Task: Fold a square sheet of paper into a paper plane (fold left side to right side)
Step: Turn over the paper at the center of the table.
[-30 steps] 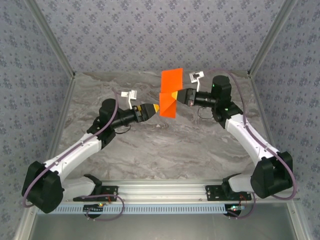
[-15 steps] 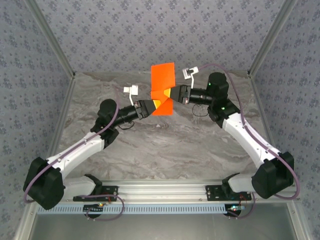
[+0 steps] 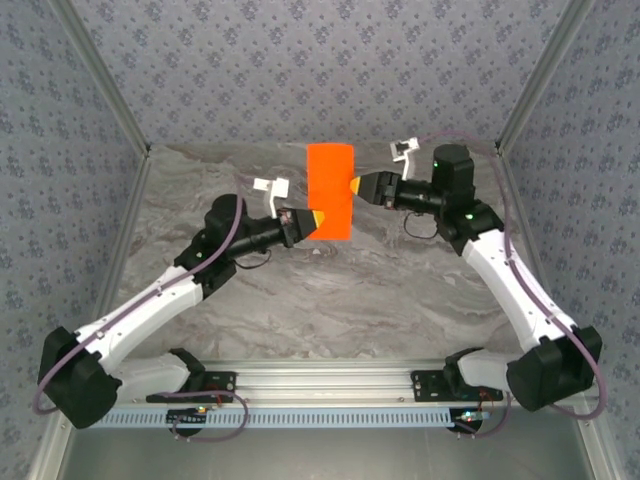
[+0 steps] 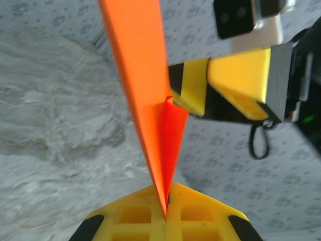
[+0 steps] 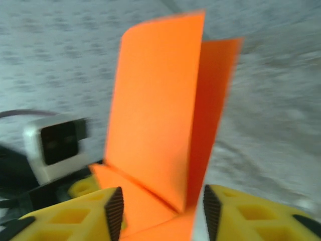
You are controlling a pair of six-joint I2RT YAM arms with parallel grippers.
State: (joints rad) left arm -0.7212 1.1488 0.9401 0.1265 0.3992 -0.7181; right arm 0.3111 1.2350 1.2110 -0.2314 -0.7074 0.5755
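Note:
The square sheet of paper (image 3: 330, 190) is bright orange, folded over and held upright above the back of the table. My left gripper (image 3: 318, 218) is shut on its lower left edge. In the left wrist view the sheet (image 4: 145, 75) runs edge-on up from my shut left gripper (image 4: 167, 206). My right gripper (image 3: 355, 186) stands at the sheet's right edge. In the right wrist view the two layers of the sheet (image 5: 155, 115) rise between the pads of my right gripper (image 5: 159, 208), which stand apart from the paper. The right gripper (image 4: 203, 88) also shows in the left wrist view, just behind the sheet.
The marble-patterned table (image 3: 330, 290) lies below both arms. Patterned walls (image 3: 320, 70) close in the back and sides. A metal rail (image 3: 330, 385) with the arm bases runs along the near edge.
The left gripper has shut on the sheet's lower edge. The right gripper has opened and drawn back to the right. The sheet has straightened into a flatter upright strip.

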